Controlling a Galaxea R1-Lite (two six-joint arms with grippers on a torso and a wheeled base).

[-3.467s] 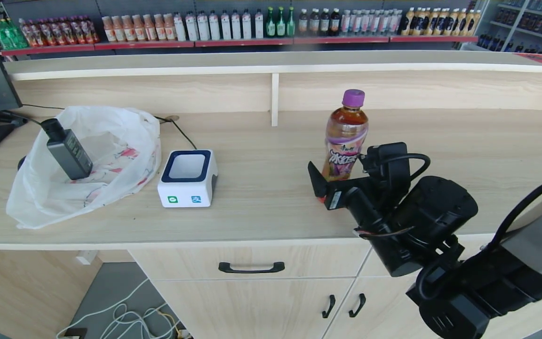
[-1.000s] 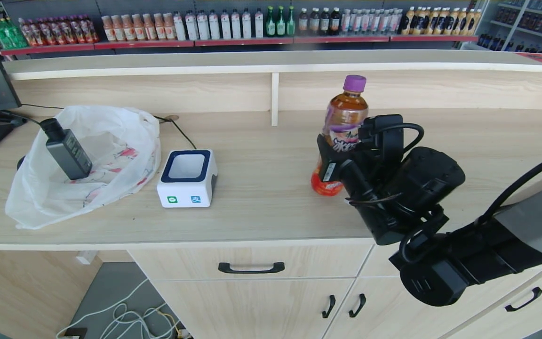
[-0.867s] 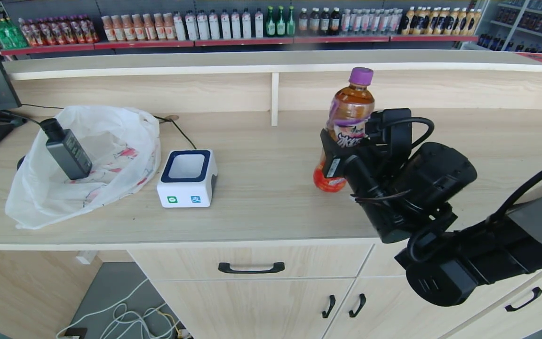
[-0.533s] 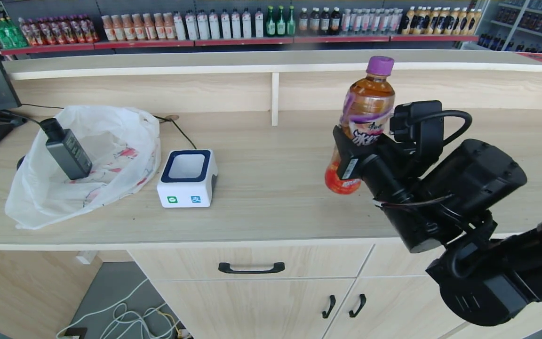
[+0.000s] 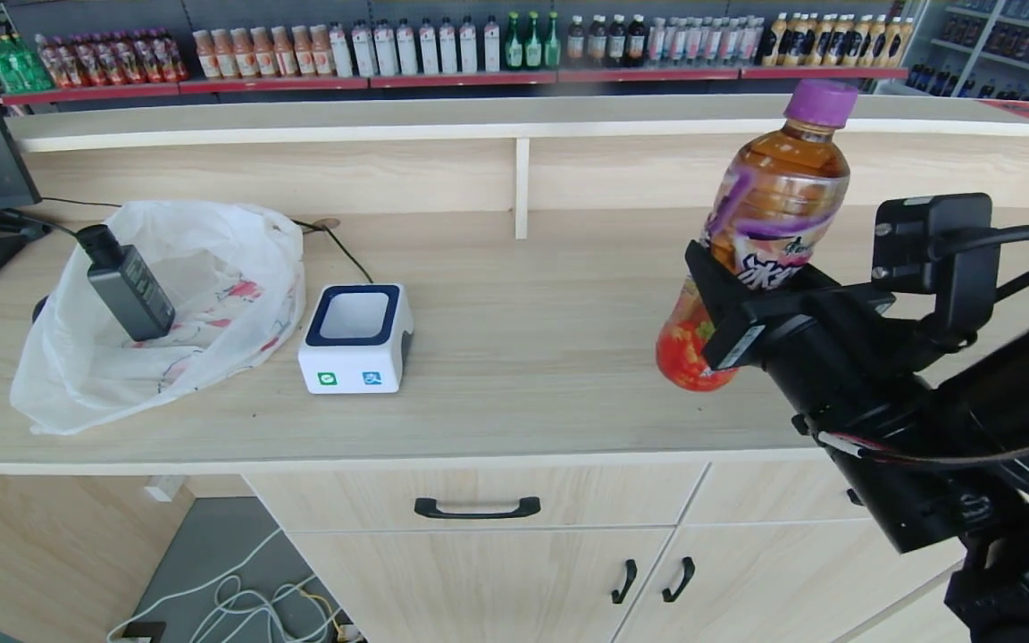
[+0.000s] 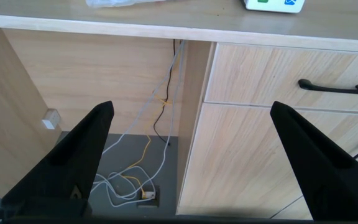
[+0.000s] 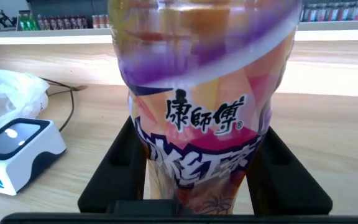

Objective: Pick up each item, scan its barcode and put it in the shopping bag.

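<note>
Bottle [image 5: 769, 214] is right of centre in the head view. It looks lifted off the counter [image 5: 514, 411] and tilted, w/ cap [image 5: 820, 101] toward upper right and base toward lower left. R gripper [image 5: 751, 290] is clamped across the label band, approx mid-body. In the right wrist view the fingers [image 7: 114, 174] press the label from both sides.

Handling, as a guess:
- Nearly full of tea-coloured liquid, so fairly heavy for its size, and the weight shifts when it tips.
- Thin plastic wall is stiff enough to clamp but gives under a hard squeeze.
- Glossy sleeve + round body means it can slip or spin in the jaws.
- Mid-body hold looks sound; the neck is narrow and the base rounded.
- Not fragile, but if dropped it would prob. roll.

L gripper [image 6: 191, 168] is just above counter level, facing the cabinet front. Its fingers are spread wide and hold nothing.

Scanner [image 5: 356, 338] is centre-left and bag [image 5: 166, 313] is at left, both well apart from the bottle.

Hard to tell:
- Barcode's place on the label can't be made out, so which face must turn to the scanner is unknown.
- Far finger is hidden behind the bottle in the head view.
- Right wrist view cuts off the cap and base.
- Grey bottle [image 5: 126, 281] stands at the bag; inside or behind it, can't tell.
- Bag contents can't be made out.
</note>
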